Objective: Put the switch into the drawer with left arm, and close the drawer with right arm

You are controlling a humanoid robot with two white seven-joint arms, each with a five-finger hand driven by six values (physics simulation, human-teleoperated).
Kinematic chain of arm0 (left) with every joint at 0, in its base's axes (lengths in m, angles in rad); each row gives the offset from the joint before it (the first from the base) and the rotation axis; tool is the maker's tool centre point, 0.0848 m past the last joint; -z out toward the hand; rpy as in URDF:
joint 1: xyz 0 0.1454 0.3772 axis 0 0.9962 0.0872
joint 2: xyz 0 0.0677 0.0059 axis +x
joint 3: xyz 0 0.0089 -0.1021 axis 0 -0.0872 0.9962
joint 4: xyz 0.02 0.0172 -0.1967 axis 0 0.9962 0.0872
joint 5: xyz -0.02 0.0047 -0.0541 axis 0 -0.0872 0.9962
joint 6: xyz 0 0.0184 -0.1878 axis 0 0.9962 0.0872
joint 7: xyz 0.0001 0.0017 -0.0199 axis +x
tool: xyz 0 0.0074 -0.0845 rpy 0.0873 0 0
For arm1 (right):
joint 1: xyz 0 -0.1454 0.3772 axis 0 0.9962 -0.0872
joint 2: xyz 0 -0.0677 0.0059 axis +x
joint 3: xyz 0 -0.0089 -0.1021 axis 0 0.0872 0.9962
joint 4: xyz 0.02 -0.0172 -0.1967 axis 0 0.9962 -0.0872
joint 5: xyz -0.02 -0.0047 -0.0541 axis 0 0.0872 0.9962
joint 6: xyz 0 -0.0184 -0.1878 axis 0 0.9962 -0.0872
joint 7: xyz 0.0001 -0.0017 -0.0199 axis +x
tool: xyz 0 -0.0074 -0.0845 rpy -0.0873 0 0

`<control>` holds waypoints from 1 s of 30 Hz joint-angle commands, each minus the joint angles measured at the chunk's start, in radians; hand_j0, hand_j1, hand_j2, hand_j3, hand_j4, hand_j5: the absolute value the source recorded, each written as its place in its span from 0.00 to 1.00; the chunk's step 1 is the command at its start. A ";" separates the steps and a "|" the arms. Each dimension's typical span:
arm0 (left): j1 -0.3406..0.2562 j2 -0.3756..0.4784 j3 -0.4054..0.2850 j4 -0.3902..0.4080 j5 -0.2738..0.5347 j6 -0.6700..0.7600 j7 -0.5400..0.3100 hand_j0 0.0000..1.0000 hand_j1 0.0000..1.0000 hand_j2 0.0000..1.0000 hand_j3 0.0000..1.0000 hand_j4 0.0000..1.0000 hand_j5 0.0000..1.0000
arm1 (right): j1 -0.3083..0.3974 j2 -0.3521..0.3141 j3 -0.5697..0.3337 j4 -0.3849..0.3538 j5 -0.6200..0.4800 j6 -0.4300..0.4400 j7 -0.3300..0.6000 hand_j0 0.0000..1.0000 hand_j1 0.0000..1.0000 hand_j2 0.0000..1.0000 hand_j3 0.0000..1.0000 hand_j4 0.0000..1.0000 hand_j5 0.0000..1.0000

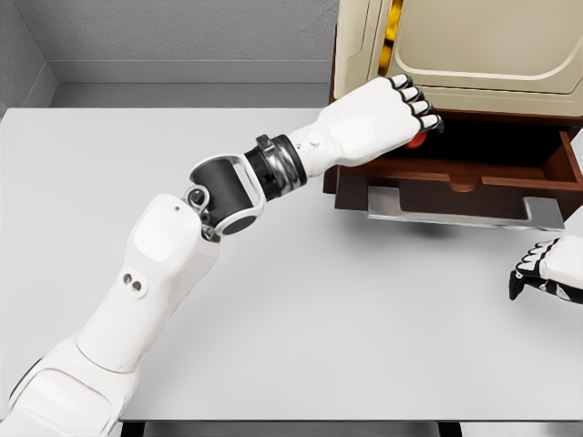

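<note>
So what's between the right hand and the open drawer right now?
Head view: only bare table between the right hand, resting at the right edge, and the open drawer. The left hand holds something red above the drawer.

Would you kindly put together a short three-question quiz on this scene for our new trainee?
1. True or false: the drawer of the cabinet is pulled open.
2. Which hand is over the open drawer, curled round a small red object? A) left hand B) right hand C) both
3. Fill in the gap: the right hand rests on the white ____, at the picture's right edge.

Key
1. True: its dark inside and front panel show below the cabinet door.
2. A: the arm comes in from the lower left; only a sliver of red shows under the fingers.
3. Table.
</note>
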 commanded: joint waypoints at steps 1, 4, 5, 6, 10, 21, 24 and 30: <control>0.000 0.000 0.000 0.000 0.004 0.001 0.001 0.75 0.75 0.75 0.75 0.75 0.75 | 0.000 -0.002 0.000 0.000 -0.005 0.001 -0.001 0.41 0.41 0.41 0.41 0.41 0.41; 0.000 0.000 -0.001 -0.001 0.004 0.001 0.001 0.75 0.75 0.75 0.75 0.75 0.75 | 0.000 -0.002 0.000 0.001 -0.007 0.001 -0.001 0.41 0.41 0.41 0.41 0.41 0.41; 0.000 0.000 -0.001 -0.001 0.004 0.001 0.001 0.75 0.75 0.75 0.75 0.75 0.75 | 0.000 -0.002 0.000 0.001 -0.007 0.001 -0.001 0.41 0.41 0.41 0.41 0.41 0.41; 0.000 0.000 -0.001 -0.001 0.004 0.001 0.001 0.75 0.75 0.75 0.75 0.75 0.75 | 0.000 -0.002 0.000 0.001 -0.007 0.001 -0.001 0.41 0.41 0.41 0.41 0.41 0.41; -0.002 0.000 -0.003 -0.003 0.002 0.001 0.001 0.75 0.75 0.75 0.75 0.75 0.75 | 0.000 -0.002 0.000 0.003 -0.007 0.001 -0.001 0.41 0.41 0.41 0.41 0.41 0.41; 0.011 0.000 -0.001 -0.122 0.042 -0.016 0.002 0.78 0.78 0.78 0.78 0.78 0.78 | 0.000 -0.002 0.000 0.001 -0.007 0.001 -0.001 0.41 0.41 0.41 0.41 0.41 0.41; 0.012 0.020 0.013 -0.222 0.209 -0.115 0.002 0.78 0.78 0.78 0.78 0.78 0.78 | 0.000 -0.002 0.000 0.003 -0.007 0.001 -0.001 0.41 0.41 0.41 0.41 0.41 0.41; 0.021 0.357 0.131 -0.267 0.753 -0.146 0.002 0.78 0.78 0.78 0.78 0.78 0.78 | 0.000 -0.010 -0.002 0.001 -0.012 0.001 -0.001 0.41 0.41 0.41 0.41 0.41 0.41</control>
